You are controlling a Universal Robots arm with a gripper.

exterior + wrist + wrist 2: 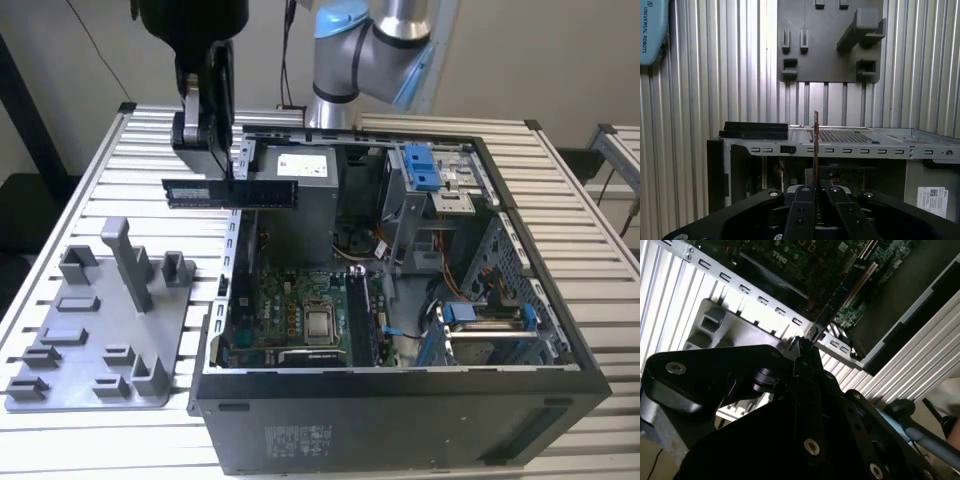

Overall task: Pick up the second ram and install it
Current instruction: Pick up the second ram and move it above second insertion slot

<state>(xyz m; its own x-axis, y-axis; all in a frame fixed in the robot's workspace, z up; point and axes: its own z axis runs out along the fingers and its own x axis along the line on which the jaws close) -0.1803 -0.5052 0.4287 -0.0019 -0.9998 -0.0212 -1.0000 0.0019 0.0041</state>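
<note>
Exterior view: the black gripper [228, 170] hangs over the edge of the open case [400, 400] on the exterior view's left. Its two fingers are pinched on the ram [230, 193]. That's a long, flat, dark strip with a pale label, held level in the air above the case wall and clear of the green board [290, 310] down inside. The grey plastic tray [60, 390], all blocky posts and pockets, sits just beside the case on the ribbed metal table [600, 270]. Blue plastic brackets [420, 165] show deeper inside the case.

Second wrist view: the matte black gripper body, dotted with shiny screws, narrows down to tips that are closed together. Past them you can see the case's slotted metal rim [755, 295], a corner of the tray [715, 320] and the table's slats.

First wrist view: the ram [816, 145] is edge-on here, a thin upright sliver. The fingers [802, 210] are pressed against it from both sides, with no gap showing. Behind it are the case's perforated metal edge [865, 147] and, past that, the tray [830, 50] lying flat on the slats.
</note>
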